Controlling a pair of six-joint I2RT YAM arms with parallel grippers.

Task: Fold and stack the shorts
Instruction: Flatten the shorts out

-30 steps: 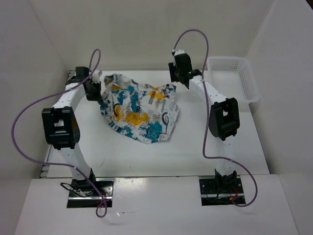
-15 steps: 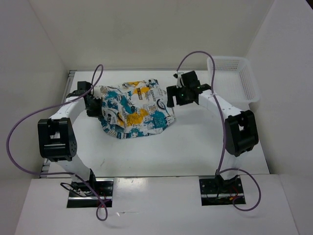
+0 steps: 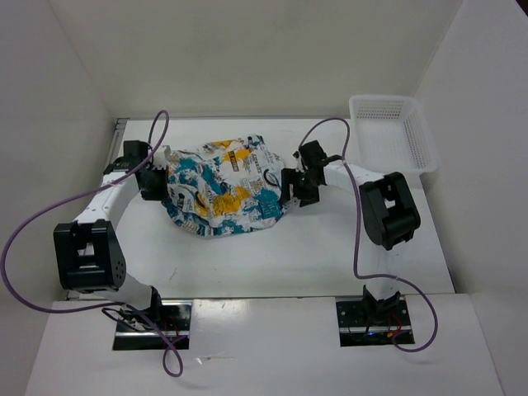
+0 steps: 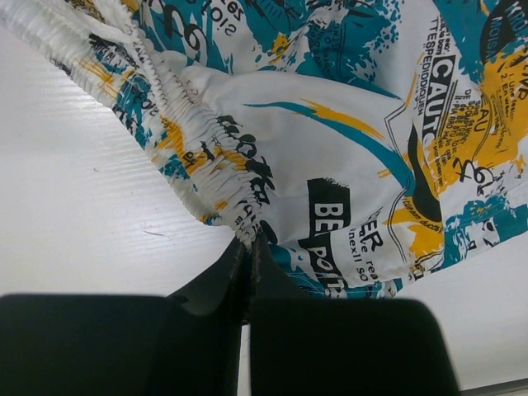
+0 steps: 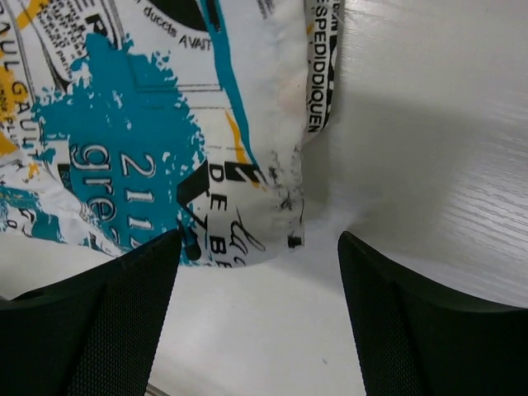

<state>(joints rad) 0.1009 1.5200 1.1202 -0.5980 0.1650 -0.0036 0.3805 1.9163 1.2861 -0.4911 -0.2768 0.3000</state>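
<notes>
The shorts (image 3: 224, 186), white with a teal, yellow and black print, lie crumpled on the table between the two arms. My left gripper (image 3: 161, 183) is shut on their gathered waistband at the left edge; the left wrist view shows the elastic band (image 4: 190, 140) pinched between the closed fingers (image 4: 247, 264). My right gripper (image 3: 290, 191) is open at the shorts' right edge. In the right wrist view its gap (image 5: 260, 272) is empty, with a hemmed corner of the shorts (image 5: 247, 214) lying on the table just ahead of it.
A white mesh plastic basket (image 3: 394, 132) stands at the back right corner of the table. White walls close in the table at the back and both sides. Purple cables loop off both arms.
Both arms have moved toward the front of the table. The right gripper has come down to the shorts' right edge and now stands open beside it.
</notes>
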